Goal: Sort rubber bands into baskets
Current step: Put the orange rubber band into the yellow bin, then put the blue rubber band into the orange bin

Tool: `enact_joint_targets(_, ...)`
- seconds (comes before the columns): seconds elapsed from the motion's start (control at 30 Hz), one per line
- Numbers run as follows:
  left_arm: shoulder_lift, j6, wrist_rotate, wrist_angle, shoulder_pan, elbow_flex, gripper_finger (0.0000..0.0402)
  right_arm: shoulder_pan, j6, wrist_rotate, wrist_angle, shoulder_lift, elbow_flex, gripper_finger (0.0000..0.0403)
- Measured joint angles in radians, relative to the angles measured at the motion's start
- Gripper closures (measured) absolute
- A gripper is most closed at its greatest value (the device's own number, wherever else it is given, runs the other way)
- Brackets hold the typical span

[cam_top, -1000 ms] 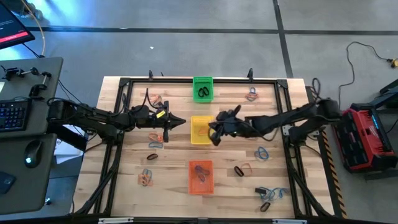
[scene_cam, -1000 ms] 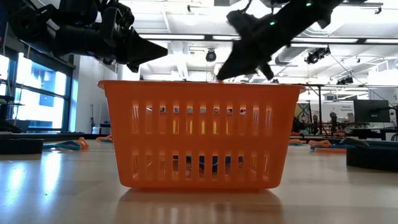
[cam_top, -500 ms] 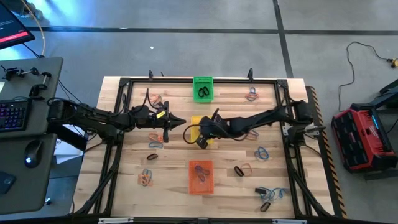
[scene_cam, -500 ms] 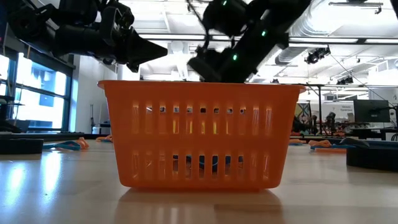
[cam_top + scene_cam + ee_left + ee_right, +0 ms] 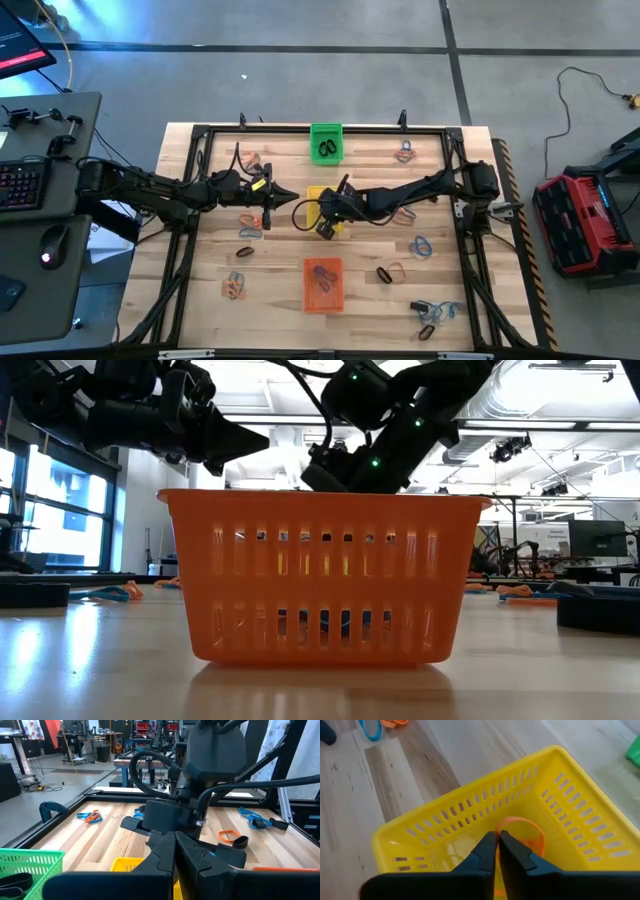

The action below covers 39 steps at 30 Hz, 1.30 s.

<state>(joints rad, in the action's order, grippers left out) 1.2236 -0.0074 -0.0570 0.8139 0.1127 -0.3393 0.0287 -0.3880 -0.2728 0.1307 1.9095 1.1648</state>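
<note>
Right gripper (image 5: 497, 851) pinched shut over slotted yellow basket (image 5: 445, 827), possibly gripping thin orange band (image 5: 532, 831); left gripper (image 5: 290, 197) closed, empty

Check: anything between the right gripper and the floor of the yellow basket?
Yes. The right gripper hangs over the open yellow basket, fingers closed, with an orange rubber band right below them.

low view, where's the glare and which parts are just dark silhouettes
In the low view, ceiling lights and the window behind backlight both arms into dark silhouettes above the orange basket, whose slats glow; the tabletop shows a pale sheen. In the right wrist view the yellow basket is evenly lit.
</note>
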Motion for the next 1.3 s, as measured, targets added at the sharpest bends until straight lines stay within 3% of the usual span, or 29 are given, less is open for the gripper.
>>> enact_joint_targets(0.23,0.000,0.000,0.000,0.000,0.000,0.000,0.0401,0.026,0.017,0.004,-0.028,-0.003,0.000,0.0290)
enact_joint_targets(0.37,0.000,0.000,0.000,0.000,0.000,0.000,0.0402,0.043,0.040,-0.005,-0.033,-0.033,0.000,0.0268)
enact_joint_targets(0.47,0.000,0.000,0.000,0.000,0.000,0.000,0.0402,0.060,0.056,-0.015,-0.006,-0.080,0.000,0.0292)
enact_joint_targets(0.67,0.000,-0.007,0.000,0.000,0.000,0.000,0.0402,0.127,0.024,-0.039,0.198,-0.216,0.000,0.0393)
enact_joint_targets(0.9,0.000,-0.008,0.000,-0.001,0.000,0.000,0.0401,0.282,-0.209,-0.006,0.575,-0.317,0.000,0.0376)
enact_joint_targets(1.07,0.000,-0.010,0.000,0.000,0.000,0.000,0.0401,0.400,-0.419,0.094,0.885,-0.321,0.000,0.0375)
enact_joint_targets(1.3,0.000,-0.018,0.000,0.000,0.000,0.000,0.0402,0.433,-0.479,0.203,1.103,-0.319,-0.001,0.0374)
